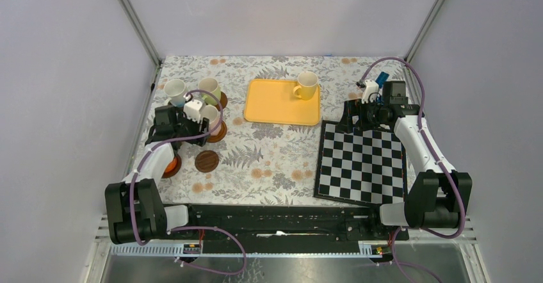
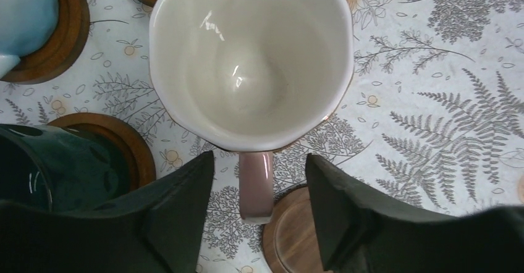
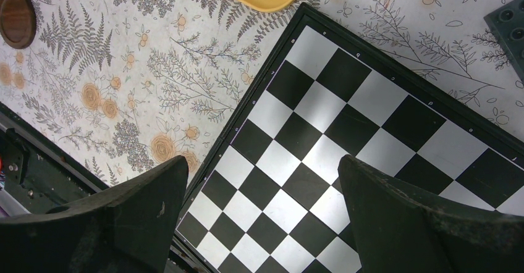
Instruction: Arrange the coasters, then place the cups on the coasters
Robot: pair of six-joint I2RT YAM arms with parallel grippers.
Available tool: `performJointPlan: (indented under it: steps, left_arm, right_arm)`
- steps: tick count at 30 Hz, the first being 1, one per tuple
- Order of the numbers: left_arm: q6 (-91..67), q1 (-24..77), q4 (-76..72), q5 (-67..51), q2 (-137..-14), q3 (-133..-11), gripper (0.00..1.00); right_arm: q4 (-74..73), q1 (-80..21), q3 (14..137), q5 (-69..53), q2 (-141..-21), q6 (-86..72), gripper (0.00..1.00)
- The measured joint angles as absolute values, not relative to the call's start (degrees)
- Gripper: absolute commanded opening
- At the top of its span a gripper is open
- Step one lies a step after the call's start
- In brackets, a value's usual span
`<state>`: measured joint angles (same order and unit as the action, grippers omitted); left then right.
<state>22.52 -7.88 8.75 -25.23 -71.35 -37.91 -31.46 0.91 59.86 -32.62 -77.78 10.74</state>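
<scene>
My left gripper [image 2: 259,159] [image 1: 200,121] is open, its fingers on either side of the pink cup's [image 2: 250,57] handle [image 2: 256,183] without touching it. A bare wooden coaster [image 2: 290,236] lies beside the handle. The dark green cup [image 2: 37,168] and the pale blue cup [image 2: 21,10] each stand on a coaster. The light green cup [image 1: 209,88] is behind, and the orange cup [image 1: 171,165] sits on a coaster by the left arm. An empty coaster [image 1: 207,161] lies nearby. The yellow cup [image 1: 307,84] stands on the tray. My right gripper [image 3: 262,162] [image 1: 354,118] hangs open over the chequered board.
The yellow tray [image 1: 275,107] lies at centre back. The black-and-white chequered board [image 1: 362,161] lies on the right, tilted. A dark studded block [image 3: 510,20] and a small blue object [image 1: 382,78] lie behind the right gripper. Walls close in on both sides.
</scene>
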Motion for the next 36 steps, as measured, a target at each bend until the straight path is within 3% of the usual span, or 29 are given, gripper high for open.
performJointPlan:
  steps: [6, 9, 18, 25, 29, 36]
  left_arm:
    - [22.04, -7.88, 13.37, -25.12, -69.87, -40.77, 0.92]
    - [22.04, -7.88, 16.73, -24.71, -68.75, -43.94, 0.99]
    - [21.50, -6.66, 27.31, -24.73, -69.30, -64.53, 0.99]
    - [19.20, 3.86, 28.80, -24.34, -75.99, -75.88, 0.99]
    - [16.84, 13.21, 28.38, -23.38, -85.08, -80.66, 0.97]
    - [14.59, 23.40, 26.87, -22.20, -103.66, -91.74, 0.84]
  right_arm:
    - [-31.46, 0.91, 59.86, -32.62, -77.78, 10.74, 0.98]
    - [-31.46, 0.91, 59.86, -32.62, -77.78, 10.74, 0.98]
    - [-31.42, 0.91, 59.86, -32.64, -78.26, 10.74, 0.98]
    - [-31.40, 0.91, 59.99, -31.62, -79.15, 10.74, 0.98]
    - [-31.40, 1.50, 60.58, -29.58, -79.46, 10.74, 0.98]
    - [-31.44, 4.21, 61.12, -27.53, -79.55, 11.57, 0.98]
